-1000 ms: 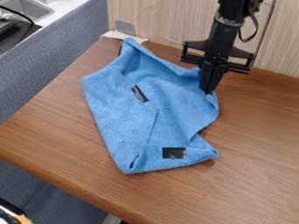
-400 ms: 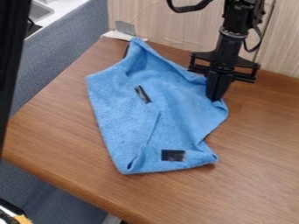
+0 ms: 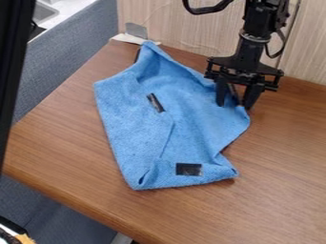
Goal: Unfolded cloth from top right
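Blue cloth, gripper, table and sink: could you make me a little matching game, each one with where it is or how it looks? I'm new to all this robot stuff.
Things:
1. Cloth
2. Gripper
3. Table
4. Sink

Places, colours and states:
A. Brown, with a wood grain
B. Beyond the grey-blue partition, near the picture's top left
C. Black and open, at the right-hand side of the soft blue thing
D. Rumpled and not lying fully flat

Right pairs: 1-D; 2-C; 3-A; 4-B
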